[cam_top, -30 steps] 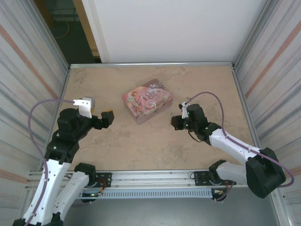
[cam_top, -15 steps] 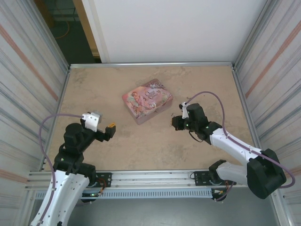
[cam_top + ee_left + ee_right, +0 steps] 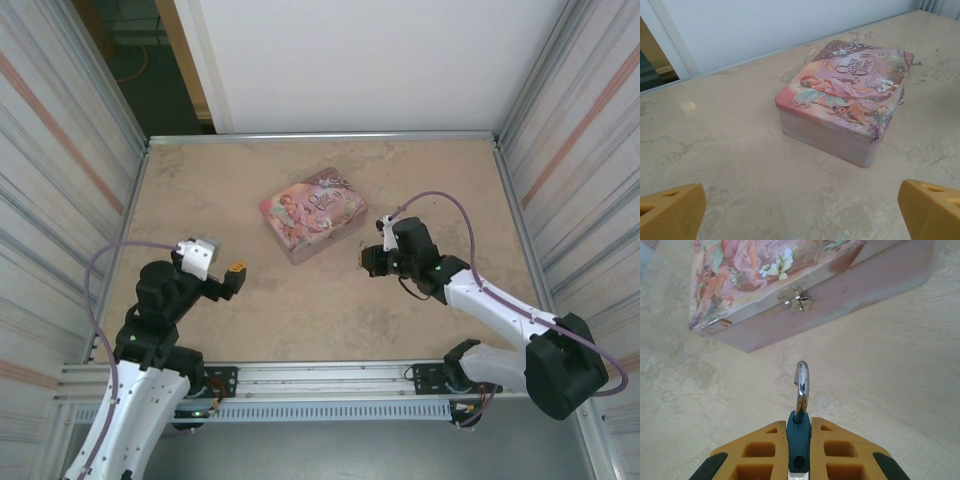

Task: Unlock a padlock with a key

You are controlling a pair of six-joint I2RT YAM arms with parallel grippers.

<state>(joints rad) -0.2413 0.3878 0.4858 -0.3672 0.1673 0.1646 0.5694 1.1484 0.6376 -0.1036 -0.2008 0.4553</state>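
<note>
My right gripper (image 3: 799, 429) is shut on the small blue-teal padlock (image 3: 799, 442), pinching its body between the yellow fingers (image 3: 765, 450). The silver shackle (image 3: 801, 382) sticks out forward toward the pink pictured tin; one leg enters the body and the hooked end looks free. In the top view the right gripper (image 3: 368, 260) hovers just right of the tin's near corner. My left gripper (image 3: 236, 275) stands open at the left, well short of the tin; its fingers (image 3: 670, 212) are wide apart with nothing between them.
The pink tin (image 3: 313, 213) sits mid-table, lid closed, its small metal latch (image 3: 796, 299) facing my right gripper. Metal-framed walls enclose the table on the left and right; a rail (image 3: 320, 380) runs along the near edge.
The left arm has pulled back toward the near edge and lowered, then stayed put. The right gripper with the padlock has edged slightly left toward the tin.
</note>
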